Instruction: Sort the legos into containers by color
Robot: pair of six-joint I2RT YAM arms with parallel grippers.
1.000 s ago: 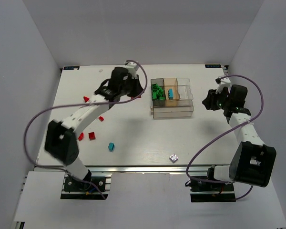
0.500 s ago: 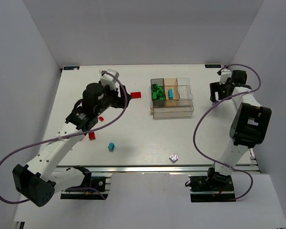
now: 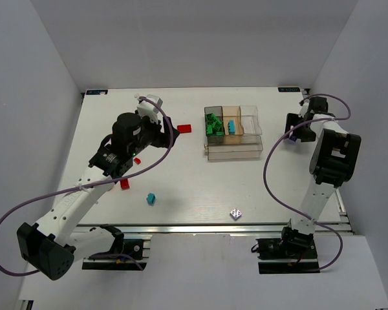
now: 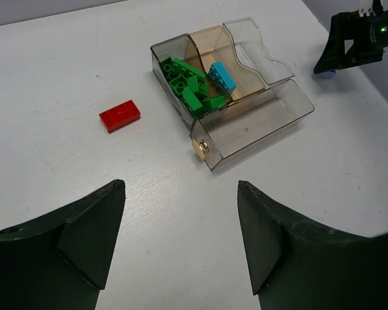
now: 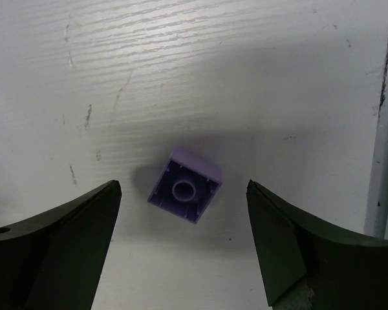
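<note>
Tabletop (image 3: 181, 194): white, and it carries everything you see.
Containers (image 4: 281, 106): right of centre. The smoky compartment holds a heap of green legos (image 4: 191, 87), too overlapped for you to count. The tan one holds one cyan lego (image 4: 222, 75).
Left claw (image 4: 181, 239): spread wide, gripping nothing.
Right claw (image 5: 181, 213): spread wide over a purple brick (image 5: 185, 184) lying hollow side up.
Loose on the tabletop: you can count three red legos (image 3: 184, 128) and one blue lego (image 3: 151, 198), all left of the containers.

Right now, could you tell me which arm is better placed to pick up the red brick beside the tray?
Left. The left claw is open with the red brick ahead, on its side of the tray; the right claw hangs open over a purple brick beyond the tray.
</note>
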